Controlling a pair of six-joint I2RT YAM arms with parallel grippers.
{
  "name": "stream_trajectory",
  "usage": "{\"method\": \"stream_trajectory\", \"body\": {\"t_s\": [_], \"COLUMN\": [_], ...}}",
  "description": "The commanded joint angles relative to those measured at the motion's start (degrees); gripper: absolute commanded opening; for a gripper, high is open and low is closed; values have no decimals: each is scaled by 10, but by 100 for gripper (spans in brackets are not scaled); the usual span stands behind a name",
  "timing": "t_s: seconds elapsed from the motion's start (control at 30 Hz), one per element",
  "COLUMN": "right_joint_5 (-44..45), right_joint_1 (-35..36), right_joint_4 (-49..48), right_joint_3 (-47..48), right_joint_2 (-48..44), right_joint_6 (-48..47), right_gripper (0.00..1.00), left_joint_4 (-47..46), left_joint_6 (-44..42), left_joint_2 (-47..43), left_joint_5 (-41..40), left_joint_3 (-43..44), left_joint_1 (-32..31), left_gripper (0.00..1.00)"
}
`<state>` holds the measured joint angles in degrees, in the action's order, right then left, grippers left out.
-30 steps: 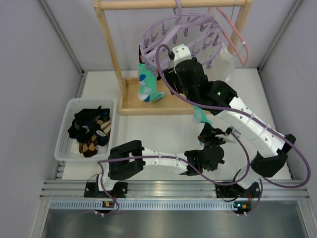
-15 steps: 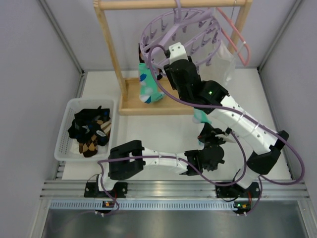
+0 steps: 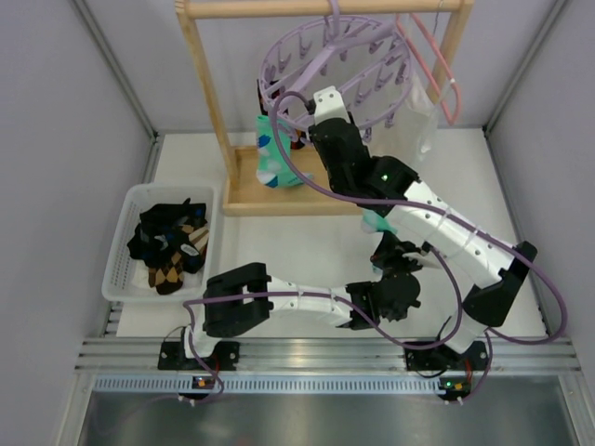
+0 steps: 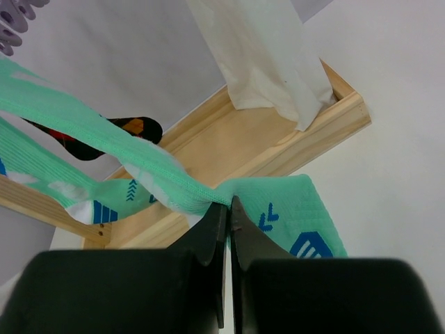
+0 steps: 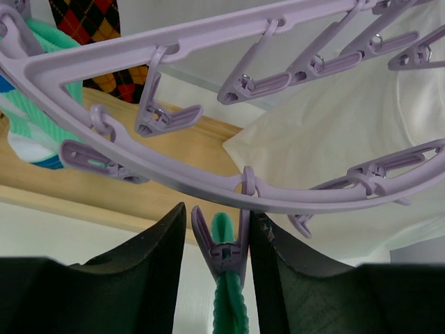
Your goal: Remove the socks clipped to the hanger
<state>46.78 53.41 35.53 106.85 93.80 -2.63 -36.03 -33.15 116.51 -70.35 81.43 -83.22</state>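
Observation:
The lavender ring hanger (image 3: 335, 58) hangs from the wooden rack. My right gripper (image 3: 314, 110) is raised to its near rim. In the right wrist view it (image 5: 217, 223) is open, its jaws on either side of a lavender clip (image 5: 226, 254) that pinches a teal-green sock (image 5: 229, 306). My left gripper (image 3: 389, 249) is shut on the lower part of that sock (image 3: 375, 221); the left wrist view shows the jaws (image 4: 228, 205) pinching the teal cloth (image 4: 139, 163). A second teal sock (image 3: 272, 153) and an argyle sock (image 5: 97, 21) hang at the ring's left.
A white basket (image 3: 119, 243) at the left holds several loose socks (image 3: 169, 242). The wooden rack frame (image 3: 206, 84) and its base tray (image 4: 236, 139) stand at the back. A white cloth bag (image 3: 416, 116) and a pink coat hanger (image 3: 442, 65) hang at the right.
My right arm has moved slightly left at the ring's rim. The hanger and the hanging teal sock have swung a little left. The left arm has not moved.

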Motion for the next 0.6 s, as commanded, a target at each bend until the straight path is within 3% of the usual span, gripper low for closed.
{"method": "stream_trajectory", "body": {"t_s": [0.0, 0.17, 0.23, 0.33, 0.57], "right_joint_5": [12, 13, 16, 16, -13], "right_joint_1": [3, 3, 3, 3, -3], "right_joint_4": [-41, -64, -74, -85, -104], "right_joint_3": [-8, -20, -19, -21, -52], "right_joint_2": [-16, -27, -28, -33, -57], "right_joint_6": [2, -1, -4, -5, 11], "right_gripper": [38, 28, 17, 9, 6], "left_joint_4": [-21, -20, -20, -20, -18], "left_joint_6": [-1, -1, 3, 12, 89], "left_joint_2": [-30, -34, -35, -37, -82], "left_joint_5": [7, 9, 7, 7, 4], "left_joint_3": [-1, -4, -7, -21, -119], "left_joint_1": [-10, -10, -10, -10, -3], "left_gripper": [0, 0, 0, 0, 0]}}
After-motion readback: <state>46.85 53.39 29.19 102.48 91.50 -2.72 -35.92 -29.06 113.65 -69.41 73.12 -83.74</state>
